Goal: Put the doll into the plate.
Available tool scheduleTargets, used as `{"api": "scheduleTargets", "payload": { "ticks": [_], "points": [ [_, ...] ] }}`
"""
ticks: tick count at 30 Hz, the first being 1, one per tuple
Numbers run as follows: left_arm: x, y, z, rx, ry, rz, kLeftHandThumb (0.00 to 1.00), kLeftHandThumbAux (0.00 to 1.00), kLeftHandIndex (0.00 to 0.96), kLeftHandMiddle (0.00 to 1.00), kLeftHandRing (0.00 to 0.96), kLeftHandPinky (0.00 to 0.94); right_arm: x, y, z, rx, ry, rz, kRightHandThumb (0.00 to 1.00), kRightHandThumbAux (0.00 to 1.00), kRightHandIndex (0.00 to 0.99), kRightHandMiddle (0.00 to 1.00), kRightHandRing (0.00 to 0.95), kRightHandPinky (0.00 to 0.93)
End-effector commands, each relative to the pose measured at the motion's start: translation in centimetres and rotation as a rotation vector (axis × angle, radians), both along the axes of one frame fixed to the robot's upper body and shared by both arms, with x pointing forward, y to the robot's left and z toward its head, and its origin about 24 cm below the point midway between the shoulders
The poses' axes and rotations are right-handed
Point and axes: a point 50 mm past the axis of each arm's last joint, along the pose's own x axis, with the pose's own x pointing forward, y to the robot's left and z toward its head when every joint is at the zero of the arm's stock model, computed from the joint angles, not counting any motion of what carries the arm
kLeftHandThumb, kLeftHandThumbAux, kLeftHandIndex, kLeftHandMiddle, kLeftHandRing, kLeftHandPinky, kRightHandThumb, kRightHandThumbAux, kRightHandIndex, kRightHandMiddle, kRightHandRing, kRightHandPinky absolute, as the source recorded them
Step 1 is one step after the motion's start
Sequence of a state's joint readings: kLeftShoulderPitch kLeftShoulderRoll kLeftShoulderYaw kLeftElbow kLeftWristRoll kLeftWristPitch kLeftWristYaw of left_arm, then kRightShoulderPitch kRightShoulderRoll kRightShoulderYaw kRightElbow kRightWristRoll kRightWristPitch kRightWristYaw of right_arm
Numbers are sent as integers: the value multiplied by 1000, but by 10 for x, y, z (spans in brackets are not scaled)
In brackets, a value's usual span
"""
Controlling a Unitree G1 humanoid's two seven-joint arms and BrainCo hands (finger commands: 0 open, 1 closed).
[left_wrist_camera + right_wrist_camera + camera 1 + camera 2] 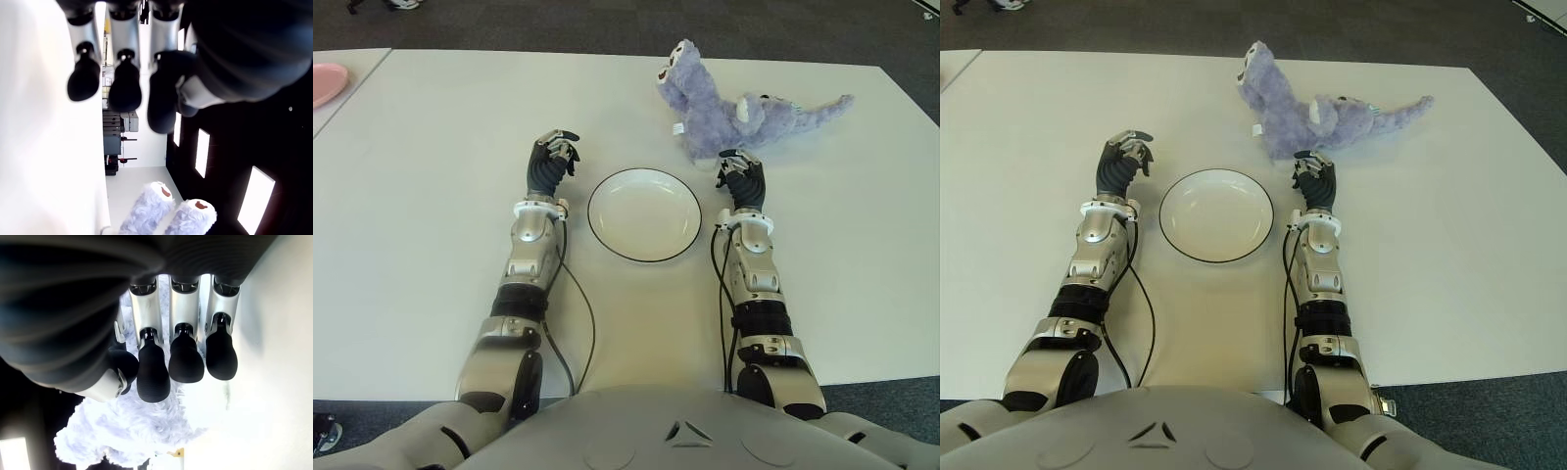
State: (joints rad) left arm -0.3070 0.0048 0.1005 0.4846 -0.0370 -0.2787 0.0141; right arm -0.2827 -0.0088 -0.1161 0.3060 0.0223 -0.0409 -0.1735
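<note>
A purple plush doll [724, 113] lies on its side on the white table [431, 196], beyond the plate and to its right. The white plate [644, 215] with a dark rim sits empty between my two hands. My right hand [741, 174] hovers just short of the doll's near edge, fingers relaxed and holding nothing; its wrist view shows the doll's fur [127, 431] right beyond the fingertips [152, 379]. My left hand [554, 155] shows to the left of the plate, fingers loosely bent and empty. The left wrist view catches the doll's feet [161, 213] farther off.
A pink plate [325, 83] lies on a neighbouring table at the far left. Dark carpet runs beyond the table's far edge. Black cables run along both forearms down to my body.
</note>
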Motion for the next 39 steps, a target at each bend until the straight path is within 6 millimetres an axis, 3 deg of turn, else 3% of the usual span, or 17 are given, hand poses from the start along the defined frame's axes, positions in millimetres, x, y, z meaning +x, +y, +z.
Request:
{"api": "scheduleTargets", "payload": {
  "ticks": [1,24,39],
  "points": [
    [-29,-3,-50,-48,187,24,712,702,441,727,754,724,-13,-2,-29,25,123,-12,710,714,439,745,757,665],
    [-29,-4,-49,-48,186,18,712,703,441,727,750,716,-14,-2,-27,14,118,-13,710,714,440,751,762,677],
    [-30,-5,-49,-51,185,16,712,703,441,728,752,718,-11,2,-8,25,35,-7,712,714,440,746,763,710]
  ]
}}
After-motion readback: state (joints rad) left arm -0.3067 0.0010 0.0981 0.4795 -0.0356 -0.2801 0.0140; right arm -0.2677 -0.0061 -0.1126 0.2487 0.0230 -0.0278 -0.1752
